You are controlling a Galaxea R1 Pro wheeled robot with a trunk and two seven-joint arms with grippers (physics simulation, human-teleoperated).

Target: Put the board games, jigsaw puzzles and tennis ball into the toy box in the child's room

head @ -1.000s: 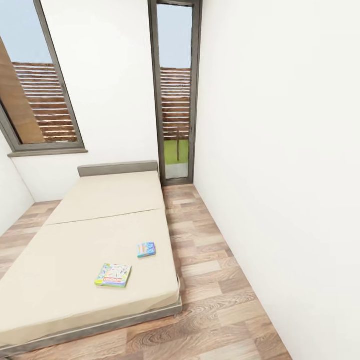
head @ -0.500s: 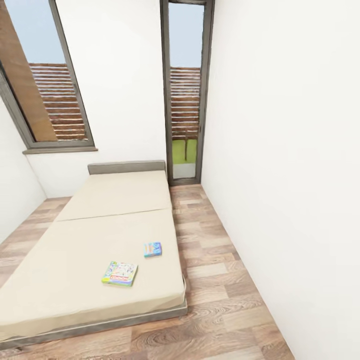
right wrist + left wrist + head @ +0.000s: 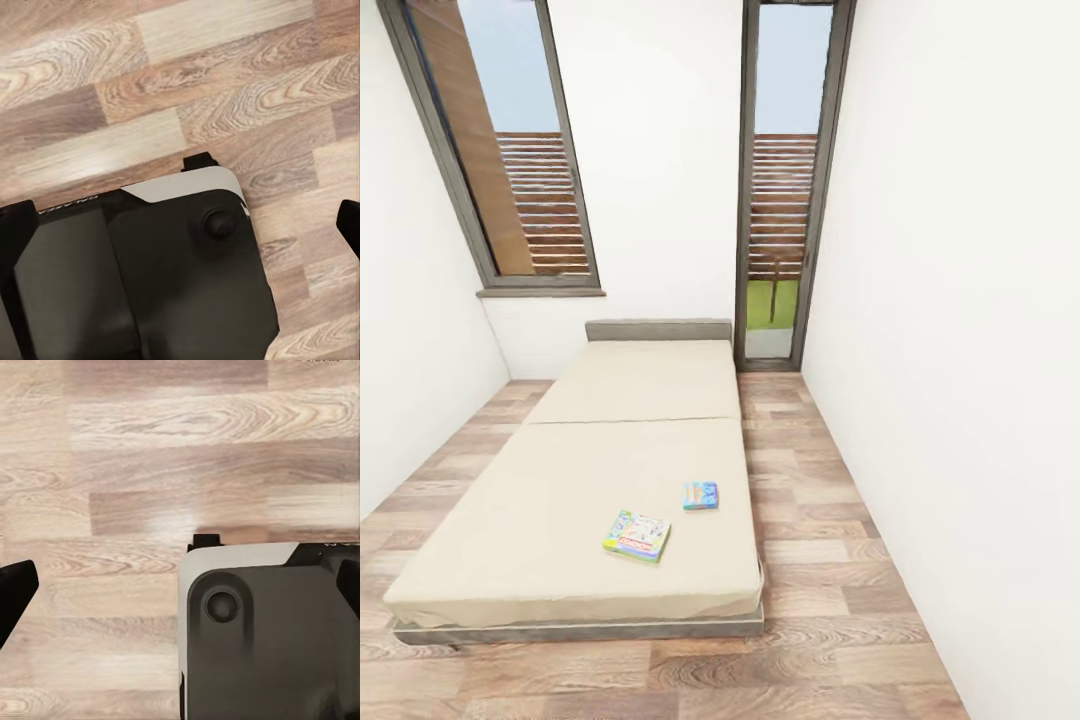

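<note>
while two board games lie on the bed (image 3: 560, 500), the task looks to be near its start for them, as far as these pictures show. the bigger game (image 3: 637, 536), with green, yellow and red print, rests flat near the foot end of the mattress. the small blue game (image 3: 701, 495) lies just beside it, a little further up and closer to the bed edge on the side of the right wall; the two are near but apart. both must be lifted and carried to the toy box, and i cannot say how the other toys stand.

the left gripper (image 3: 180, 592) points down at the wood floor (image 3: 150, 450), above a dark and white part of the robot base (image 3: 262, 637). its fingers (image 3: 15, 589) sit wide at the two picture edges, with nothing between them. the right gripper (image 3: 184, 225) is the same: spread wide, holding nothing, over the base (image 3: 150, 270) and the floor.

around the bed are white walls, a wide window (image 3: 510, 150) behind the grey headboard (image 3: 657, 329) and a tall narrow window (image 3: 785, 180) beside it.
</note>
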